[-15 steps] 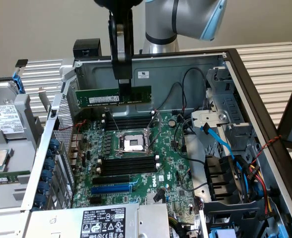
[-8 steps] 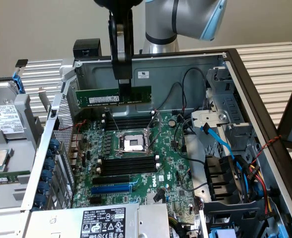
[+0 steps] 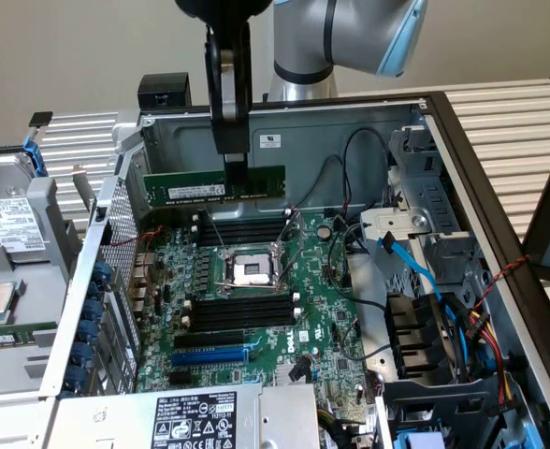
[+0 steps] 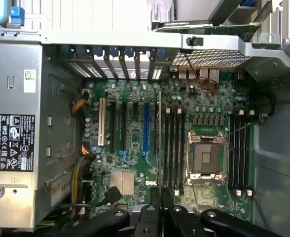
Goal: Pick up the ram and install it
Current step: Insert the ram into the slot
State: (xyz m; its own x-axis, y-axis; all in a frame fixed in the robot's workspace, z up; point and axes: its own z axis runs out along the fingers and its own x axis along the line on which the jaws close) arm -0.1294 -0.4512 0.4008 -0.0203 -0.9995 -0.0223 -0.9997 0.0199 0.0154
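The ram [image 3: 186, 187], a long green stick with a white label strip, hangs level in the air above the motherboard [image 3: 256, 374], in front of the case's rear wall. My gripper [image 3: 236, 174] comes down from above and is shut on the stick's upper edge, a little toward the exterior view's right of its middle. Below it lie black memory slots [image 3: 242, 230] on the far side of the CPU socket [image 3: 253, 269] and more slots [image 3: 242, 309] on the near side. In the wrist view the ram [image 4: 159, 143] shows edge-on as a thin line beside the black slots [image 4: 174, 148], with my gripper [image 4: 160, 196] shut on it.
The open case holds a power supply [image 3: 191, 416], a drive cage with a blue cable [image 3: 415, 271] and bundled wires [image 3: 476, 337] on the exterior view's right. A hard drive [image 3: 13, 224] lies outside the case on the exterior view's left. Blue and black expansion slots [image 4: 146, 128] lie to one side of the memory slots.
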